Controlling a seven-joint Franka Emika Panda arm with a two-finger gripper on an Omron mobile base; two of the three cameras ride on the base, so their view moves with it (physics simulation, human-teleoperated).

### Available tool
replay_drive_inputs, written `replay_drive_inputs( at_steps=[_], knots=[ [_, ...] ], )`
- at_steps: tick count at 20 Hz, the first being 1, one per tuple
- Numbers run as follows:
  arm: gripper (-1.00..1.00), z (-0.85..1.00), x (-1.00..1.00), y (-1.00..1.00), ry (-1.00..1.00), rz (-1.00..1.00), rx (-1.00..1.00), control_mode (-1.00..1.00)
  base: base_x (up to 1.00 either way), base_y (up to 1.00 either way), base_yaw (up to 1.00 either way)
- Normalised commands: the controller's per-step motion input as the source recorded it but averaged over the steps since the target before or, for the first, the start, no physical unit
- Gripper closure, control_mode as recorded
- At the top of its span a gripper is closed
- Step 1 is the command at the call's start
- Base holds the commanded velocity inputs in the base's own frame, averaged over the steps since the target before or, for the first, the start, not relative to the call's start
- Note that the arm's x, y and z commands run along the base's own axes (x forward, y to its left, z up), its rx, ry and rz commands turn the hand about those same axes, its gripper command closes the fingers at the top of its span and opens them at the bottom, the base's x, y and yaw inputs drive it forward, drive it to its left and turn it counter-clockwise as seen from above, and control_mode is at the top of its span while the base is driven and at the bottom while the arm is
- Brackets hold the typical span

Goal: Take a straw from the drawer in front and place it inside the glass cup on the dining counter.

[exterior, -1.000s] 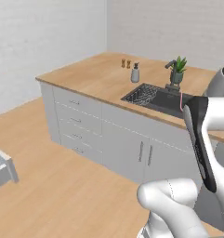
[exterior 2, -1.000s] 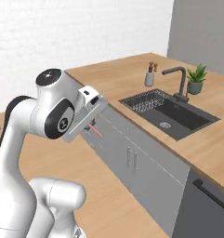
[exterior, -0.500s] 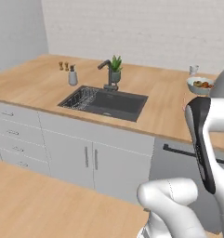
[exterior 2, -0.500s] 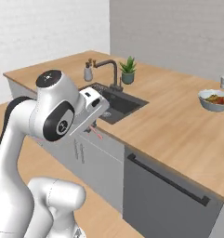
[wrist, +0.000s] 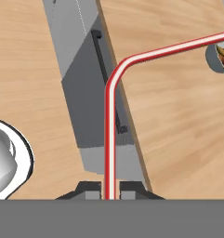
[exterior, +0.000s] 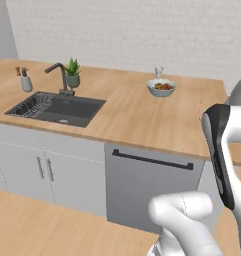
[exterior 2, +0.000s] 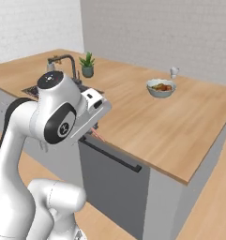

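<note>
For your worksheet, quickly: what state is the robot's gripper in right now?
Gripper: closed on the straw, which rises between its fingertips and bends towards the fruit bowl.

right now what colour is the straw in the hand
Red with a white stripe; the straw shows best in the hand view.

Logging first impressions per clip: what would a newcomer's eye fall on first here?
The red-and-white straw, pinched in the shut end effector, rises and bends off to one side. Beyond it, on the wood dining counter, a fruit bowl stands with the small glass cup just behind.

Red-white straw [wrist: 109, 139] with bent end, clamped upright between pincer [wrist: 109, 191] fingertips.
</note>
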Motion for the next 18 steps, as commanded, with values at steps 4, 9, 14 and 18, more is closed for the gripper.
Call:
replay_drive_inputs(
  at_steps=[4, 9, 14, 18],
  knots=[
    [1.00, 0.00, 0.00, 0.00, 0.00, 0.00, 0.00, 1.00, -0.20, -1.00, -0.14],
    [1.00, 0.00, 0.00, 0.00, 0.00, 0.00, 0.00, 1.00, -0.01, -1.00, -0.06],
    [1.00, 0.00, 0.00, 0.00, 0.00, 0.00, 0.00, 1.00, 0.11, -1.00, 0.00],
    [1.00, 0.00, 0.00, 0.00, 0.00, 0.00, 0.00, 1.00, 0.24, -1.00, 0.00]
  ],
)
